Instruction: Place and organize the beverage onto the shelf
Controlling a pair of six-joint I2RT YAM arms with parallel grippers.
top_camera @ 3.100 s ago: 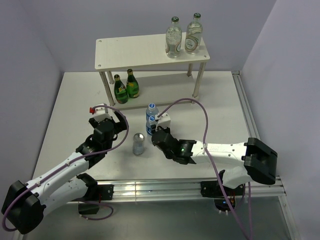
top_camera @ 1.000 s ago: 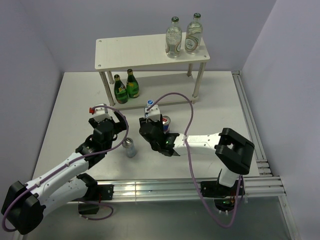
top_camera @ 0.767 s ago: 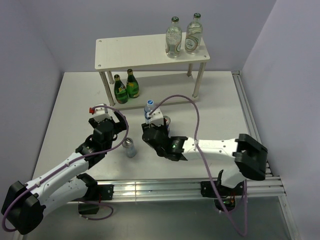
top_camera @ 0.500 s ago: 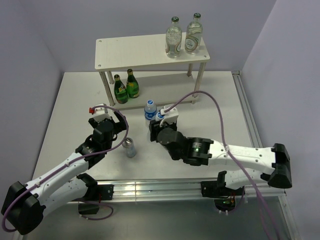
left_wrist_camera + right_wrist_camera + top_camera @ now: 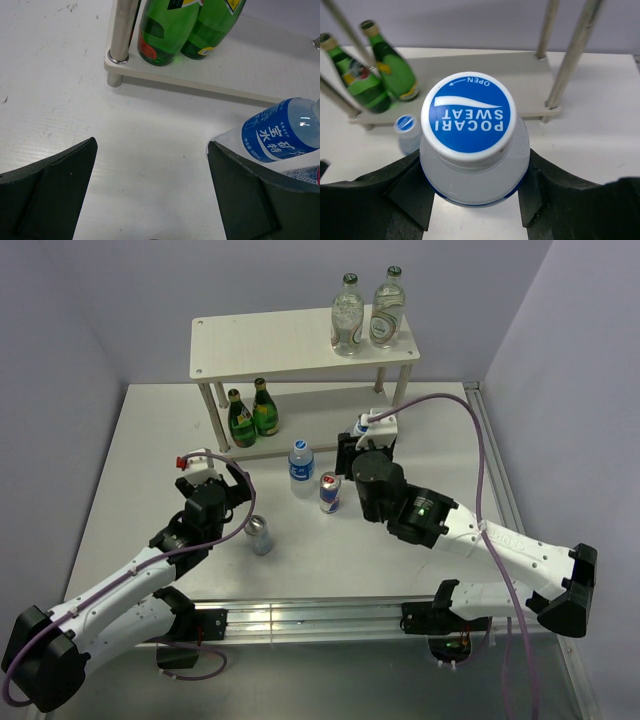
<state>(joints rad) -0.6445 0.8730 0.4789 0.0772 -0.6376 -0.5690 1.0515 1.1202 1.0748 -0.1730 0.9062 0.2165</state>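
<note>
The shelf (image 5: 280, 342) stands at the back with two clear glass bottles (image 5: 366, 312) on its top board and two green bottles (image 5: 251, 413) on its lower board (image 5: 485, 75). My right gripper (image 5: 363, 443) is shut on a blue-capped Pocari Sweat bottle (image 5: 466, 114), held upright in front of the lower board's right half; its cap (image 5: 360, 427) shows from above. My left gripper (image 5: 236, 486) is open and empty, low over the table. In the left wrist view the left gripper (image 5: 150, 190) faces the green bottles (image 5: 167, 30).
A blue-labelled water bottle (image 5: 302, 466) and a red-blue can (image 5: 329, 492) stand in front of the shelf. A silver can (image 5: 260, 534) stands near my left gripper. The water bottle stands off to the right of my left gripper's right finger (image 5: 250, 195). Shelf legs (image 5: 575, 55) rise right of the held bottle.
My right arm has carried the Pocari Sweat bottle from beside the water bottle back and to the right, toward the shelf, uncovering the red-blue can. The left arm has not moved.
</note>
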